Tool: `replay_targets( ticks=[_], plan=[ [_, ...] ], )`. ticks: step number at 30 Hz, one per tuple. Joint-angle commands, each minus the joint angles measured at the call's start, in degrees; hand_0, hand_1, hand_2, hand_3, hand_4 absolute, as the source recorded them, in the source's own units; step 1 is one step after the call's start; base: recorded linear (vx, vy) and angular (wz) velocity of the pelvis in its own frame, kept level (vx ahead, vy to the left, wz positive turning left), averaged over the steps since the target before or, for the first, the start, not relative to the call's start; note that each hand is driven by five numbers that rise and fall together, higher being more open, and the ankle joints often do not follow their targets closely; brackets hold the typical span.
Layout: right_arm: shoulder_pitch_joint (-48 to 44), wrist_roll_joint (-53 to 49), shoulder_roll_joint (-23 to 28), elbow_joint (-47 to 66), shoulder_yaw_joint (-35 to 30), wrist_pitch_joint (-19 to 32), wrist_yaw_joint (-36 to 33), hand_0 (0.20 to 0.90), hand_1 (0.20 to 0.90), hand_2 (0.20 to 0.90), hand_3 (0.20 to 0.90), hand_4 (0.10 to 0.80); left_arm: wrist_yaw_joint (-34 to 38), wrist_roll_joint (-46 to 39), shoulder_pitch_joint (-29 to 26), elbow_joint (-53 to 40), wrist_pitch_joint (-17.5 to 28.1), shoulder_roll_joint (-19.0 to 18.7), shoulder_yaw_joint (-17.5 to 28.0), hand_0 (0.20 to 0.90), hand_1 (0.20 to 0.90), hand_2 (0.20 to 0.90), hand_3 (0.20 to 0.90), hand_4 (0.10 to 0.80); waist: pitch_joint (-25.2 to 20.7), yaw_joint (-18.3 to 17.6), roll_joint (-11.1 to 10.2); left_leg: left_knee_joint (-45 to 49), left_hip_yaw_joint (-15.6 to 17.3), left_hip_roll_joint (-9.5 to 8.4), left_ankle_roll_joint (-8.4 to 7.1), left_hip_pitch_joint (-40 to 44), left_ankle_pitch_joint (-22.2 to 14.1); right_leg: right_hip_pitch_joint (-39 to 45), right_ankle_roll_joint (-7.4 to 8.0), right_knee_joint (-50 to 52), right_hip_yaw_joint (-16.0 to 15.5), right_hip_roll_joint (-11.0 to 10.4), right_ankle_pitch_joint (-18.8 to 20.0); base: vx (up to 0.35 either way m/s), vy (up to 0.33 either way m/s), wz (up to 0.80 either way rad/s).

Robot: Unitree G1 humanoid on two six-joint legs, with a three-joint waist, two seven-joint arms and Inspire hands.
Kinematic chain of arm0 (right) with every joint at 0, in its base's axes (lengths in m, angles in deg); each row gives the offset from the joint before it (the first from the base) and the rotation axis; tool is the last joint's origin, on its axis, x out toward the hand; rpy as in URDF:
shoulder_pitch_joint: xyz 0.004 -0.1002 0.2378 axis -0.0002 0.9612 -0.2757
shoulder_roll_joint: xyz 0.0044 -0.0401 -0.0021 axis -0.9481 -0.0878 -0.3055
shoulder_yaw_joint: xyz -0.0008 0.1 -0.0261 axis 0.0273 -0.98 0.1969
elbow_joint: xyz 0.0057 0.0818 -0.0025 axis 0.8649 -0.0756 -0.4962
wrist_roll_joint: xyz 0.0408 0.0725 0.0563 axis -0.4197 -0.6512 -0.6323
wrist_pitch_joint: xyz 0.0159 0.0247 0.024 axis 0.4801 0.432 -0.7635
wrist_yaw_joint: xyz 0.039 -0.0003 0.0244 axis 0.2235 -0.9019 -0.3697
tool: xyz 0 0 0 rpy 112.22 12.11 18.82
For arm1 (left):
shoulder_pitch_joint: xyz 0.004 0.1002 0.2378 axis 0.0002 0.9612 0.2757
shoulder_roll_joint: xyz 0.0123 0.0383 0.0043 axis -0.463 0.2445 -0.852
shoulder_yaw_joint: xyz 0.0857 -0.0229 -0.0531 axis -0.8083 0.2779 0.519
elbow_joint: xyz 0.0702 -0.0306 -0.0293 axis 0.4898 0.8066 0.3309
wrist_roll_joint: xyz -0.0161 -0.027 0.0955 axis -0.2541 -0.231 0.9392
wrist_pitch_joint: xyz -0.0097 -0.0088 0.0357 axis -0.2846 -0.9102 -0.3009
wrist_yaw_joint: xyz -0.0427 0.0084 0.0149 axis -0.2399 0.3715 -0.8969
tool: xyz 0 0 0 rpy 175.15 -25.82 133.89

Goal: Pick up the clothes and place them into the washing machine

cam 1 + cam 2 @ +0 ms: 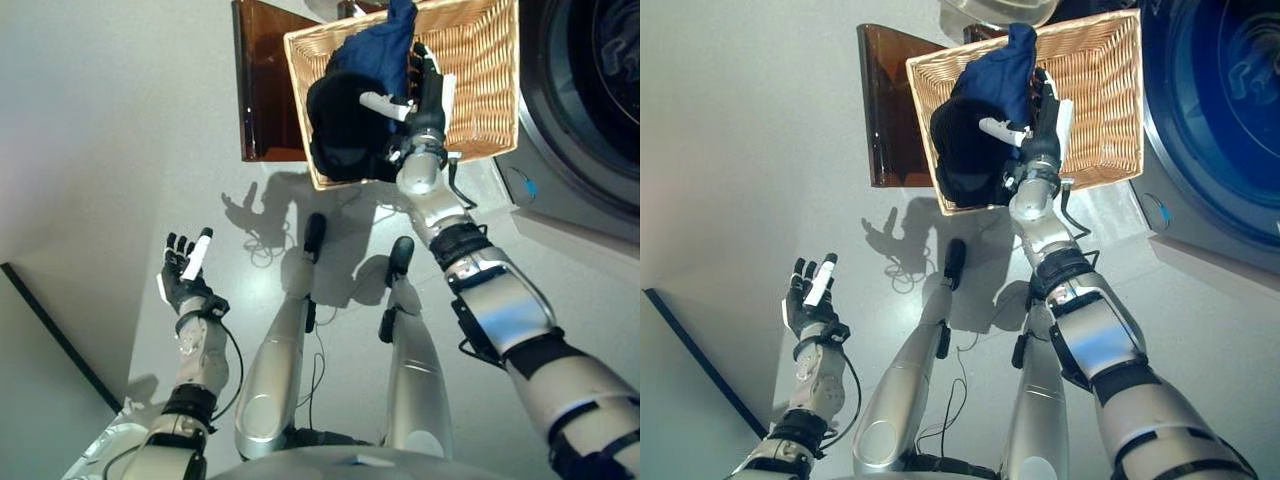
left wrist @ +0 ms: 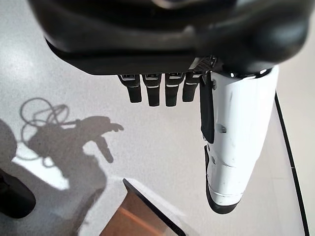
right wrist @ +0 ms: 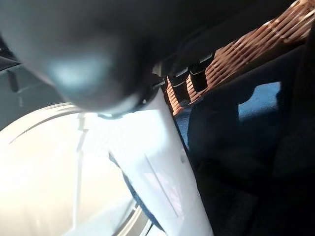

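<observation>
Left hand: the left hand [image 1: 186,272] hung idle at lower left of the frame, fingers straight and released, holding nothing.
Right hand: the right hand [image 1: 415,95] reached into the wicker basket [image 1: 480,80] at top centre; its fingers lay among the cloth, open and grasping nothing.
Clothes: the blue garment [image 1: 375,45] and black garment [image 1: 340,125] lay inside the basket.
Washing machine: the washing machine [image 1: 590,100] stood at upper right.
Advice: bunch the cloth fully before lifting clear of the rim.
</observation>
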Motion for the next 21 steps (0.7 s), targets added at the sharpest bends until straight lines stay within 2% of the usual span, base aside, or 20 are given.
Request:
replay_targets(
  ticks=[1, 7, 8, 11, 21],
  plan=[
    [-5.8, -0.5, -1.1, 0.5, 0.9, 4.0, 0.6, 0.900, 0.900, 0.900, 0.900, 0.800, 1.7, -0.5, 1.6, -4.5, 4.5, -6.0, 1.6, 0.900, 0.900, 0.900, 0.900, 0.800, 0.3, 1.4, 0.3, -1.8, 1.8, -1.92, -4.22, 0.9, -1.4, 0.6, -0.01, 3.3, 2.5, 0.3, -4.3, 0.000, 0.000, 0.00],
    [-7.0, -2.1, -1.3, -1.0, 1.1, 4.1, 1.1, 0.900, 0.900, 0.900, 0.900, 0.800, 1.4, -0.9, 2.0, -6.6, 4.6, -6.2, 1.2, 0.900, 0.900, 0.900, 0.900, 0.800, 0.3, 1.6, 0.2, -1.8, 1.5, -2.01, -4.29, -0.2, -1.2, -0.5, 0.03, 3.4, 2.3, 0.3, -4.2, 0.000, 0.000, 0.00],
    [-7.2, -2.4, -1.1, -1.3, 1.0, 4.2, 1.2, 0.837, 0.837, 0.837, 0.837, 0.755, 1.3, -1.0, 2.1, -7.0, 4.7, -6.2, 1.2, 0.900, 0.900, 0.900, 0.900, 0.800, 0.3, 1.7, 0.2, -1.8, 1.4, -2.07, -4.28, -0.4, -1.2, -0.6, 0.04, 3.4, 2.3, 0.3, -4.2, 0.000, 0.000, 0.00],
    [-8.1, -3.0, -0.3, -2.0, 1.1, 4.1, 1.4, 0.796, 0.796, 0.796, 0.796, 0.725, 0.8, -1.4, 2.3, -7.7, 4.8, -6.3, 0.9, 0.900, 0.900, 0.900, 0.900, 0.800, 0.3, 1.9, 0.3, -1.8, 1.0, -2.13, -4.29, -1.0, -1.1, -1.1, 0.08, 3.6, 1.9, 0.2, -4.3, -0.003, -0.003, 0.03],
    [-11.7, -4.4, 1.8, -4.3, 1.6, 3.9, 1.9, 0.823, 0.823, 0.823, 0.823, 0.745, 0.3, -2.3, 2.4, -9.6, 5.2, -7.2, 0.4, 0.900, 0.900, 0.900, 0.900, 0.800, 0.3, 3.0, 0.1, -1.8, -0.5, -2.42, -4.31, -3.9, -0.7, -3.3, 0.32, 4.0, 0.4, -0.2, -4.5, -0.004, -0.002, 0.06]
  ],
)
